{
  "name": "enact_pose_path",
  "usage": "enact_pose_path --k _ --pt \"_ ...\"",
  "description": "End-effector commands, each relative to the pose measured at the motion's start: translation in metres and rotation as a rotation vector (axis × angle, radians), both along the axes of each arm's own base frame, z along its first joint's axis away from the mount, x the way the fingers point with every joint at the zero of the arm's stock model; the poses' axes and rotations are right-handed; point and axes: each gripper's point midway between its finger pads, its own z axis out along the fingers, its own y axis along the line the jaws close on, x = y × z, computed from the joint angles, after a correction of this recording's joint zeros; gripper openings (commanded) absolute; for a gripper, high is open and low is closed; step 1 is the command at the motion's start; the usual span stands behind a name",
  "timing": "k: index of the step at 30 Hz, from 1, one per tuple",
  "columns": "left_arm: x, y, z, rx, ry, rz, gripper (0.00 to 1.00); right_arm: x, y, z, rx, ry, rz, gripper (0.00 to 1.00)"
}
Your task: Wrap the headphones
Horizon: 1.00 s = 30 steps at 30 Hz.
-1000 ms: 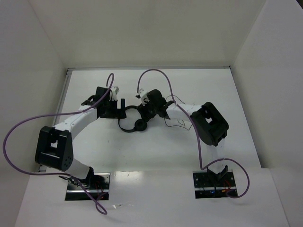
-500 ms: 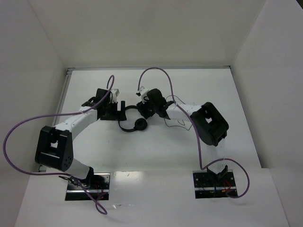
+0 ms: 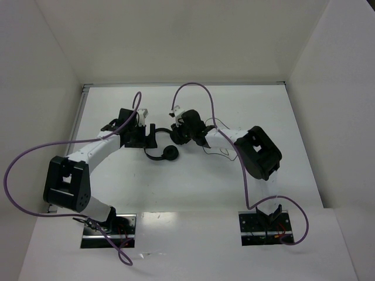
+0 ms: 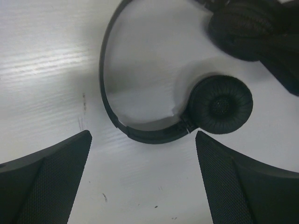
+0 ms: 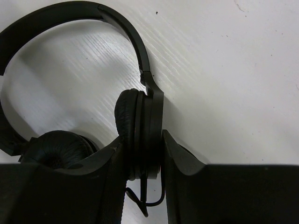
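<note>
The right gripper (image 5: 142, 147) is clamped on one ear cup of the headphones (image 5: 119, 16), a finger pressed against each face of the cup; the other ear pad (image 4: 219, 105) lies flat on the tabletop (image 3: 269, 105); the left gripper (image 4: 142, 136) hovers with its fingers spread wide, the headband (image 4: 159, 133) lying just ahead of them and apart from both; the thin cord (image 3: 218, 153) trails beside the right arm; the headphones sit in the far half of the tabletop, about midway between its left and right edges.
</note>
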Motion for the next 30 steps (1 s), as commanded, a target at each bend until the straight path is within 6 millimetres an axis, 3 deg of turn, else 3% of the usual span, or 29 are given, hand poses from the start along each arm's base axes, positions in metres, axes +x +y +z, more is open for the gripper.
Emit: enact_pose_path --k 1,4,7,11,16,28,30 --pt "0.035 0.005 0.034 0.033 -0.144 0.012 1.0 0.014 0.026 0.043 0.144 -0.097 0.009 0.28" --pt "0.049 0.023 0.038 0.138 -0.165 0.057 1.0 0.016 0.031 0.068 0.208 -0.131 0.009 0.28" --pt "0.057 0.028 0.04 0.187 -0.176 0.044 1.0 0.01 0.035 0.09 0.273 -0.147 0.025 0.28" --pt "0.06 0.033 0.032 0.225 -0.145 0.046 1.0 0.004 0.031 0.097 0.292 -0.157 0.022 0.28" --pt "0.059 0.035 0.018 0.239 -0.161 0.024 1.0 0.001 0.028 0.124 0.34 -0.2 0.021 0.28" --pt "0.064 0.031 0.008 0.168 -0.271 0.091 1.0 -0.014 0.034 0.126 0.402 -0.148 0.056 0.28" --pt "0.066 0.03 0.007 0.157 -0.28 0.102 0.99 -0.014 0.031 0.115 0.37 -0.145 0.053 0.28"
